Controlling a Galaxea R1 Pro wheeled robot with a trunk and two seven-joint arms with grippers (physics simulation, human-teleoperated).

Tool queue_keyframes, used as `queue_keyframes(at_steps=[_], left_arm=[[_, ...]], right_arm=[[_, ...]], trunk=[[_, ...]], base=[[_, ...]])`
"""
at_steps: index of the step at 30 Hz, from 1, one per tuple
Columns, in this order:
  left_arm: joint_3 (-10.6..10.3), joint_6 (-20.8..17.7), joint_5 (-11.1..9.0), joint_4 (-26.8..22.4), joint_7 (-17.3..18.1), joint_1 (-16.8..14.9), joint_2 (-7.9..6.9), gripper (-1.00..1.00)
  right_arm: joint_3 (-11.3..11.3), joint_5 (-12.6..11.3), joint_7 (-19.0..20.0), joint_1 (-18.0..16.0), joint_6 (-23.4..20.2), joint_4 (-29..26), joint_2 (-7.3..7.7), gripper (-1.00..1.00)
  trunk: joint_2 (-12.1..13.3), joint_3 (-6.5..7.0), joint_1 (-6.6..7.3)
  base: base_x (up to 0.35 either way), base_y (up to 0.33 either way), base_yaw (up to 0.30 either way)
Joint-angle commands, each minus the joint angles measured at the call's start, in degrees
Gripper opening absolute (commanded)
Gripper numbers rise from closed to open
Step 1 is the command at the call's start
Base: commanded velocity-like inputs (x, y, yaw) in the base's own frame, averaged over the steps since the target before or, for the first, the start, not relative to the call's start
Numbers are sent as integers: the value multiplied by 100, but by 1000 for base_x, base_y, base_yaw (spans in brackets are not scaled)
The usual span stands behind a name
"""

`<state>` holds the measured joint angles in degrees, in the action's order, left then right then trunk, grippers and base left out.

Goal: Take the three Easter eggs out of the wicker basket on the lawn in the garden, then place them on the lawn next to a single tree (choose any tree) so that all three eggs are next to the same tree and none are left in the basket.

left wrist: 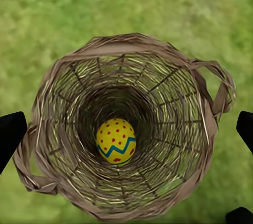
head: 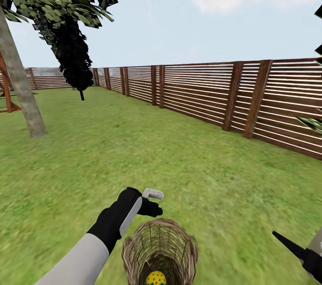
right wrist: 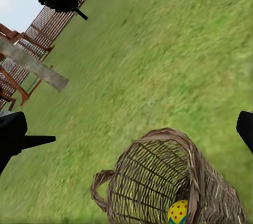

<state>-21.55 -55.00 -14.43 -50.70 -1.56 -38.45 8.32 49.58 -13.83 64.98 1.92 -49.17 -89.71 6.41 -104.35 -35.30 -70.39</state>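
A: Wicker basket (head: pixel 160 251) sits upright on the lawn (head: pixel 134 159) right at the robot's feet. One Easter egg (left wrist: pixel 116 140) lies at the bottom. Left gripper (left wrist: pixel 126 129) hangs above the mouth, fingers spread wide, nothing in them.

B: Right gripper (right wrist: pixel 126 129)?

A: Off to the side, also open and empty.

B: Egg orientation?

A: Long axis looks roughly vertical, possibly tilted; narrower end hard to call. Zigzag band runs round the lower half.

B: Advice for the reach?

A: Drop straight down the centre, keep fingers off the weave, close across the egg's short axis.

B: Drop-off?

A: Grey-trunk tree (head: pixel 22 92) ahead-left, well apart; slatted fence (head: pixel 201 90) beyond.
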Motion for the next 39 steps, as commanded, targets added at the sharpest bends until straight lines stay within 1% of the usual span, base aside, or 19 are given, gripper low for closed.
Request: queue_keyframes(at_steps=[1, 6, 39], left_arm=[[-7, -20, -25, -1, -17, -5, 0, 100], [-7, -1, -20, 3, -36, -5, 8, 100], [-7, 77, -10, -1, -47, -5, 3, 100]], right_arm=[[8, -21, 10, 1, -32, -3, 1, 100], [38, -23, 52, 1, -24, -10, 1, 100], [44, -26, 67, 1, -20, -11, 1, 100]], trunk=[[-44, -23, -22], [-245, -113, -132], [-1568, -705, -857]], base=[[0, 0, 0], [0, 0, 0], [0, 0, 0]])
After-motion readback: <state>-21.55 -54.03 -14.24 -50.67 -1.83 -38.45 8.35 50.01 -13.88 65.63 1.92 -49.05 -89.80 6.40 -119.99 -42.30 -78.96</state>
